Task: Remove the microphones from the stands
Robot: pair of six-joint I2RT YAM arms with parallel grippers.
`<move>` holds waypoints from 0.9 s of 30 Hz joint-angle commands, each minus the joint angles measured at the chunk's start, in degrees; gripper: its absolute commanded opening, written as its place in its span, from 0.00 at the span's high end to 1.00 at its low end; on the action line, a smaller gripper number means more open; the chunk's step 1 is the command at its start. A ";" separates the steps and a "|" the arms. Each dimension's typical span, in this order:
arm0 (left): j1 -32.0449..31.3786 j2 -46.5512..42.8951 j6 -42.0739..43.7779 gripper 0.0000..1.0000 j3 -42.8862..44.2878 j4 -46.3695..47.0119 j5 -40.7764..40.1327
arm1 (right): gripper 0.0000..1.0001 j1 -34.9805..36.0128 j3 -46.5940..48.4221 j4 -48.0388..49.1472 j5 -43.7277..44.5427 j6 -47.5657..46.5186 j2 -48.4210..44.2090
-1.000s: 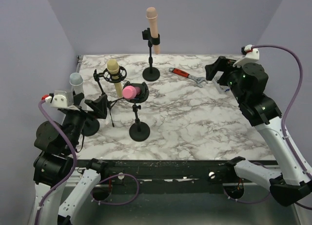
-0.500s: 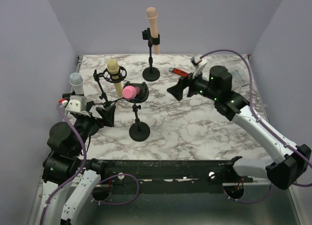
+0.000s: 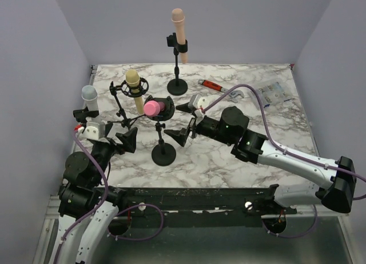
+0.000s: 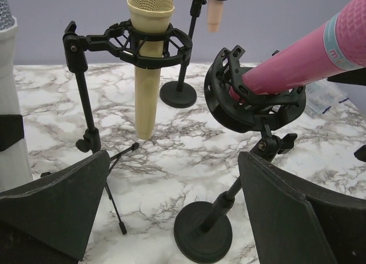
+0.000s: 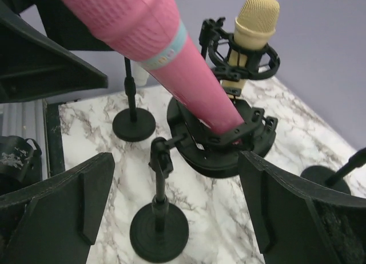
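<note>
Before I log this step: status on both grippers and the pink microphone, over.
Both open, empty: left gripper, right gripper. Pink microphone seated in its stand, between them. Yellow microphone close behind.

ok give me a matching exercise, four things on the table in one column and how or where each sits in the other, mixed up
Things
1. pink microphone
2. cream-yellow microphone with a mesh head
3. peach microphone
4. red-handled metal wrench

Places or states
a. lying flat on the marble table
b. upright on the black tripod stand
c. tilted on the short round-base stand
d. upright on the tallest stand, at the far edge

Pairs: 1-c, 2-b, 3-d, 4-a
</note>
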 commanded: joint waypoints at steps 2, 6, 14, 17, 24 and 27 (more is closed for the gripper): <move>0.29 -2.14 1.06 0.01 -2.39 4.48 -1.99 | 0.03 4.02 -2.17 13.41 6.19 -8.62 0.05; 0.33 -2.96 2.14 0.01 -3.46 4.43 -1.60 | 0.05 4.28 -1.91 17.89 6.25 -10.85 2.15; 0.62 -4.18 2.99 0.01 -4.13 4.91 -0.73 | 0.10 4.33 2.06 22.25 5.81 -14.45 8.51; 0.64 -4.43 3.08 0.01 -4.26 4.86 -0.43 | 0.12 4.32 2.39 24.74 6.03 -15.11 10.15; 0.64 -4.29 3.08 0.01 -4.31 5.07 0.61 | 0.20 4.30 4.20 27.24 6.42 -15.31 13.19; 0.64 -4.28 3.08 0.01 -4.35 5.05 0.40 | 0.23 4.30 4.41 27.98 7.30 -16.37 13.76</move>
